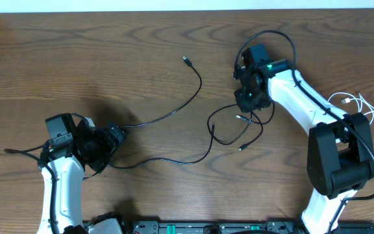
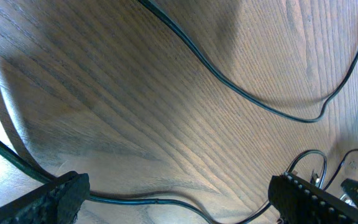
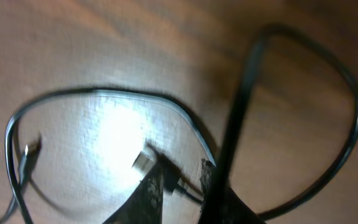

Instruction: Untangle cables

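Overhead: the right tool (image 1: 249, 104) hovers at the top edge of a knot of black cords (image 1: 239, 129), right of middle on the tabletop (image 1: 109, 52). A long black cord (image 1: 197, 84) trails left toward the left tool (image 1: 119, 135). The white cord (image 1: 359, 104) lies apart, far right.

Left wrist: the left tool (image 2: 179, 204) is spread wide, with a black strand (image 2: 135, 200) lying ungripped between its fingers.

Right wrist: the picture is blurred. The right tool (image 3: 182, 180) stands narrow at a cord's raised loop, above a plug (image 3: 143, 160); whether it pinches, I cannot tell. The step probably goes best by gripping close behind that plug and drawing it slowly back through the loop, staying low.
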You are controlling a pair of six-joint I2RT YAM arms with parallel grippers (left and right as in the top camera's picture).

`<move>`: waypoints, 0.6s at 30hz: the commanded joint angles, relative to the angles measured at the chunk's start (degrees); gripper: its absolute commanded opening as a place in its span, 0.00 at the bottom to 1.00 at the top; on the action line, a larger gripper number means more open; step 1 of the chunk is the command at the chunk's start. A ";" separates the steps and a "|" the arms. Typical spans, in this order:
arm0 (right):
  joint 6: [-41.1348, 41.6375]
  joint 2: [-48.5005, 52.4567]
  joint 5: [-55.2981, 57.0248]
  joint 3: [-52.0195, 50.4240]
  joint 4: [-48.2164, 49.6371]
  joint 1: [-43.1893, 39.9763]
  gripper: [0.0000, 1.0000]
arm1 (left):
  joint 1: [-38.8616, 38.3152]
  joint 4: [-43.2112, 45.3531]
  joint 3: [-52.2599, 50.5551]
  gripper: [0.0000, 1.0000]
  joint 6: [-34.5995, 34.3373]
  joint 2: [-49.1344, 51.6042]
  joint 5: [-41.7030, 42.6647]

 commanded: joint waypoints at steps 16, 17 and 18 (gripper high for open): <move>9.42 -0.24 -1.27 -0.39 9.84 -8.09 0.99 | 0.04 -0.22 1.05 0.98 0.94 -0.11 0.70; 9.94 -0.24 -1.25 -0.39 9.70 -9.01 0.99 | 0.04 -0.22 1.05 0.98 0.94 -0.11 0.72; 10.54 -0.24 -1.22 -0.39 9.49 -9.77 0.99 | 0.04 -0.22 1.05 0.98 0.94 -0.11 0.70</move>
